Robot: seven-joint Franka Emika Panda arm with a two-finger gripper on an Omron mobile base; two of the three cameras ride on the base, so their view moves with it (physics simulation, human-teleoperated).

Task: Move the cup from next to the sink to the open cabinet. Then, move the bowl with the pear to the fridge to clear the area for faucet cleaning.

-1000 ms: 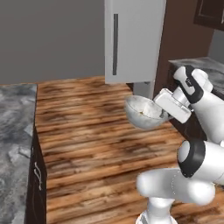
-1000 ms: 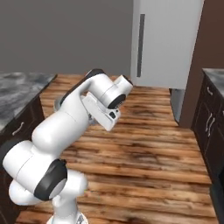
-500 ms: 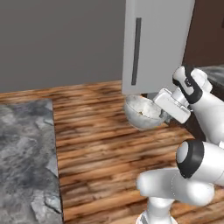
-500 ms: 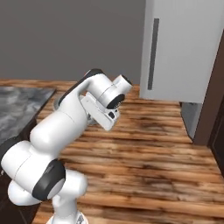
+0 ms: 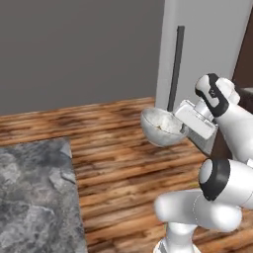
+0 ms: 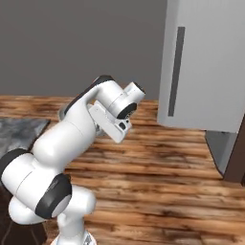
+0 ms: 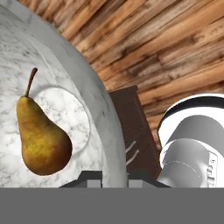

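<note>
Gripper [image 7: 113, 177] clamped on rim of bowl [image 5: 160, 127], held above wood floor [image 5: 118, 153] just before fridge [image 5: 207, 44]; pear [image 7: 40, 135] lies inside bowl.

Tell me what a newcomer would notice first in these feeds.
The marbled bowl held up over the wooden floor, the pincer shut on its rim. Inside lies a brown-yellow pear, plain in the hand view. Ahead stands the tall grey fridge, door open, with its dark bar handle.
</note>
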